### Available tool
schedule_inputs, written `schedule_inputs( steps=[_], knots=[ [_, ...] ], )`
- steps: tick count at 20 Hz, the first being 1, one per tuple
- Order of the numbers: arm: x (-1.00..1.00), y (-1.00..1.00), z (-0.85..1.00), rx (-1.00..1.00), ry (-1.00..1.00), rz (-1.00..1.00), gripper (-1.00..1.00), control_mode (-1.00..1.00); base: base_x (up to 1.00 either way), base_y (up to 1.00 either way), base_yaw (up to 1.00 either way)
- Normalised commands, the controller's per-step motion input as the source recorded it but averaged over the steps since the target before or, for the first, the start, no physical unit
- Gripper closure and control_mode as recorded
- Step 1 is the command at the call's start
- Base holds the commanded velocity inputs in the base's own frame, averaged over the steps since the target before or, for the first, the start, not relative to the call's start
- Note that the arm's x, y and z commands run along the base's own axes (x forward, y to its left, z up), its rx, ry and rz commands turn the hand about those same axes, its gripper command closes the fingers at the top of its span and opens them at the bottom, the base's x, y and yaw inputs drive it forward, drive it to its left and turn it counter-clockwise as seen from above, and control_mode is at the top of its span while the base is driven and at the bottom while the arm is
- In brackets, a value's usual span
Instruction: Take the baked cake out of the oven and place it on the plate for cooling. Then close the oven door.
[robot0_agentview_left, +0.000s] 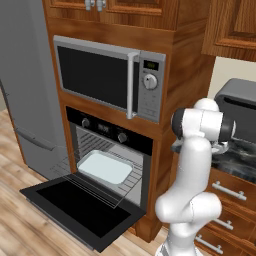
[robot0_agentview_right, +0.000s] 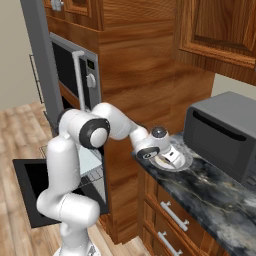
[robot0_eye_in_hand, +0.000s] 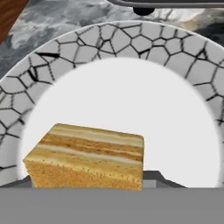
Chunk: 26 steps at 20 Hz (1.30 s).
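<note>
Cake (robot0_eye_in_hand: 89, 157) lying on plate (robot0_eye_in_hand: 131, 48), low in hand view. Gripper (robot0_agentview_right: 172, 156) hovering over plate (robot0_agentview_right: 183, 161) on counter (robot0_agentview_right: 215, 195); jaw spread unreadable. Oven (robot0_agentview_left: 107, 150) door (robot0_agentview_left: 80, 210) hanging open, tray (robot0_agentview_left: 105, 167) sitting on rack.
</note>
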Motion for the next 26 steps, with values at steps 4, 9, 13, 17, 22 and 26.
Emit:
schedule_inputs(
  steps=[4, 9, 13, 17, 22, 26],
  knots=[
    [0.06, -0.07, -0.03, 0.0, 0.0, 0.0, -1.0, -1.0, 0.0, 0.0, 0.0],
    [0.0, -0.19, 0.08, 0.08, -0.01, 0.0, -1.0, -1.0, 0.0, 0.0, 0.0],
    [-0.09, -0.02, 0.46, 0.12, -0.05, 0.02, -1.0, -1.0, 0.0, 0.0, 0.0],
    [-0.31, 0.0, 0.73, 0.11, -0.07, 0.07, -1.0, -1.0, 0.0, 0.0, 0.0],
    [-0.76, 0.03, 0.69, 0.04, -0.1, 0.15, -1.0, -1.0, 0.0, 0.0, 0.0],
    [-1.0, 0.31, 0.34, -0.03, -0.1, 0.13, -1.0, -1.0, 0.0, 0.0, 0.0]
  ],
)
